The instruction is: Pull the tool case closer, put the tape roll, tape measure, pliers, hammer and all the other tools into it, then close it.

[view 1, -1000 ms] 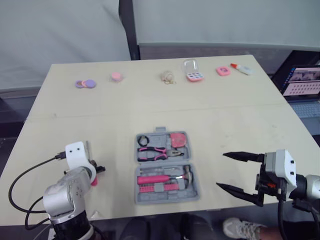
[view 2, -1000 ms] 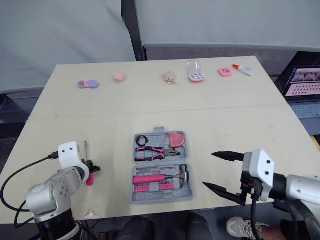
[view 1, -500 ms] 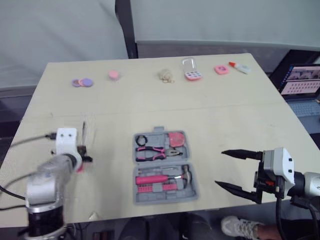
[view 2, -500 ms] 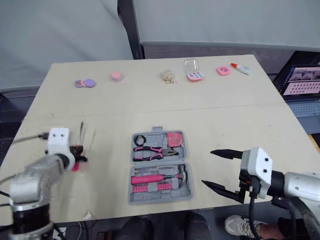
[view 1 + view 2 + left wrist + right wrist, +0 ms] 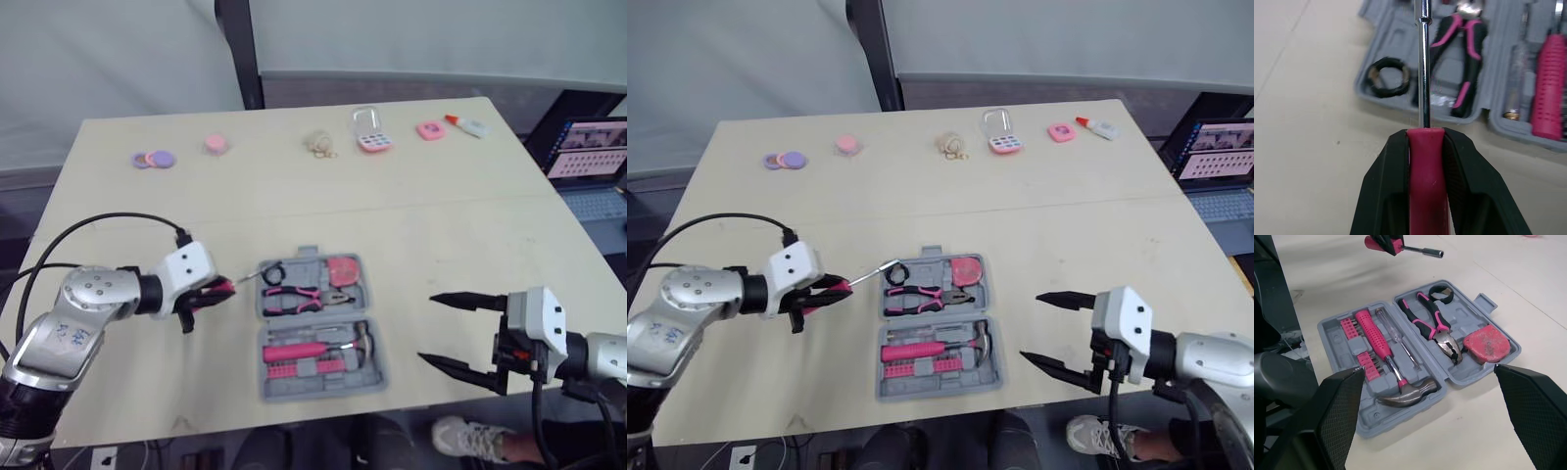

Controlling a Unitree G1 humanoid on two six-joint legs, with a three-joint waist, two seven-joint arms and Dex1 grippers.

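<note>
The grey tool case [image 5: 988, 365] lies open near the table's front edge. It holds a black tape roll [image 5: 898, 274], pink-handled pliers [image 5: 926, 295], a pink tape measure [image 5: 969, 268], a hammer [image 5: 936, 346] and a row of pink bits [image 5: 901, 367]. My left gripper [image 5: 835, 291] is shut on the pink handle of a screwdriver [image 5: 1424, 93]. Its metal shaft points at the case's left half, over the tape roll [image 5: 1387, 78]. My right gripper [image 5: 1046, 331] stands open to the right of the case, nothing between its fingers.
Small items line the table's far edge: purple and pink discs [image 5: 782, 159], a pink disc [image 5: 847, 145], a beige clump [image 5: 954, 146], a clear box with pink pieces [image 5: 1002, 131], a pink square [image 5: 1060, 132], a glue bottle [image 5: 1098, 126]. A laptop [image 5: 1215, 163] sits off the right.
My left arm has swung the screwdriver from lying flat, pointing to the back, at the table's left to pointing right, its tip now at the case's left edge. The right gripper has stayed put. The camera shifted slightly.
</note>
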